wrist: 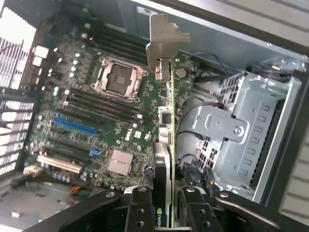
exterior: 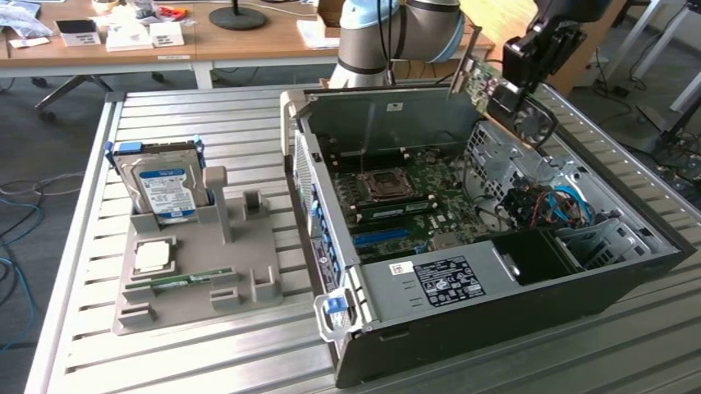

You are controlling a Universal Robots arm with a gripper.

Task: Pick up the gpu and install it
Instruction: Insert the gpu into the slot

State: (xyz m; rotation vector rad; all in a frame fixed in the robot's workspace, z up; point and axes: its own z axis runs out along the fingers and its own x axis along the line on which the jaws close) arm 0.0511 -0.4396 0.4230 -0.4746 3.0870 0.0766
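Black two-fingered gripper (exterior: 515, 78) hangs over the far rim of the open dark computer case (exterior: 613, 263), clamped onto the gpu (exterior: 480, 82), a thin dark-green circuit card held up in the air above the case. From the wrist camera the card (wrist: 170, 145) shows edge-on, pinched between the two black fingers (wrist: 140, 212), which sit narrowly on either face. Its silver metal bracket (wrist: 163, 38) sticks out at the end away from the gripper. The card is clear of the board below and touches nothing in the case.

Under it lies the green motherboard (wrist: 87, 106), with the square silver processor socket (wrist: 118, 79) and a long blue expansion slot (wrist: 75, 126) beside some black ones. A silver perforated drive cage (wrist: 241, 130) stands to one side of the card, with black cables running near it.

Off to the exterior view's left, well apart from the case, a grey plastic holder (exterior: 219, 271) rests on the slatted metal table (exterior: 197, 361). A silver hard drive with a blue-white label (exterior: 167, 185) stands upright in it. Nearer the camera, a square silver processor chip (exterior: 153, 256) lies flat, and a narrow green memory stick (exterior: 176, 281) sits just beside it.
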